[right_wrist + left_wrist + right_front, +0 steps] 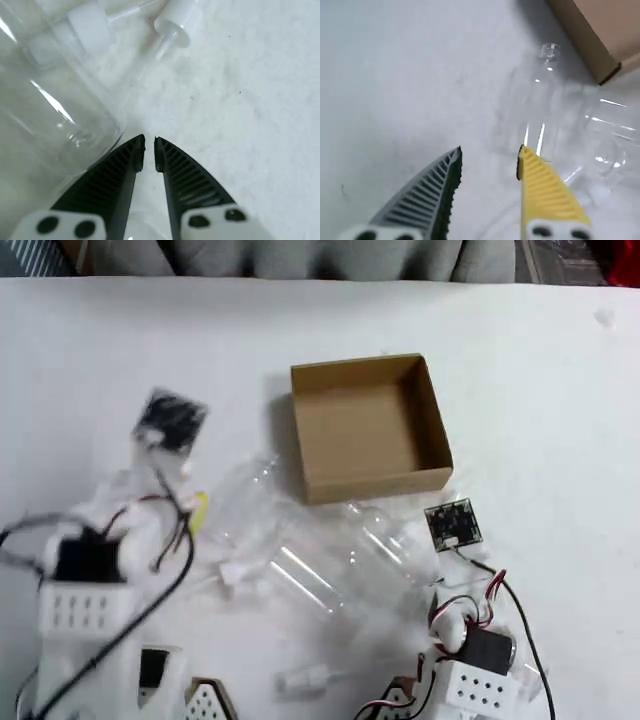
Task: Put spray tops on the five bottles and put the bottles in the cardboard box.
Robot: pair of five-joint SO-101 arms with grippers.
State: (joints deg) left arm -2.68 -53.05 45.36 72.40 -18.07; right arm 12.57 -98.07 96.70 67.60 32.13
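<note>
The left gripper (490, 155) hangs open just above the white table (395, 75). Its grey finger (432, 192) and yellow finger (545, 195) are spread apart, with bare tabletop between them and nothing held. Just past the yellow finger's tip a clear bottle (540, 100) lies on its side, its open neck pointing away from the gripper and bearing no spray top. More clear bottles (615, 135) lie on the yellow finger's side, close against the first. Farther ahead, beyond that neck, is a corner of the cardboard box (592, 35).

The right gripper (149, 145) is low over the table. Its two black fingers (190, 180) are drawn together to a thin slit with nothing caught between them. Right beside one finger a second bottle (55, 110) lies on its side; whether it touches the finger cannot be told. Farther ahead two white spray tops lie on the table, one (177, 22) in the open and the other (90, 25) beside the bottle's far end, each with a thin tube.

From the high view, the bottles (310, 580) lie scattered on their sides between the two arms. One spray top (305, 678) rests on the near side of them and another (235, 575) among them. The cardboard box (370, 480) stands beyond the bottles, farthest from both grippers, open side up, with its brown floor showing.
</note>
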